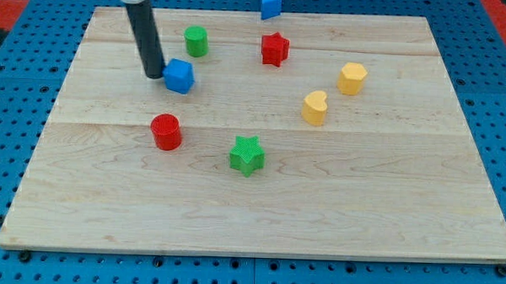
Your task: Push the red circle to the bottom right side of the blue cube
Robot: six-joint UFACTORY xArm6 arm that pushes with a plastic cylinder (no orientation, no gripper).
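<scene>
The red circle (166, 131), a short red cylinder, stands left of the board's middle. The blue cube (179, 75) stands above it, slightly to the view's right. My tip (154, 74) rests on the board just left of the blue cube, touching or almost touching its left side. The rod rises from the tip toward the view's top left. The red circle is below the tip and apart from it.
A green cylinder (196, 40) stands above the blue cube. A red star (275, 49), a green star (247, 154), a yellow heart (315, 107) and a yellow hexagon-like block (352, 79) lie to the right. Another blue block (270, 4) sits at the top edge of the wooden board (386, 206).
</scene>
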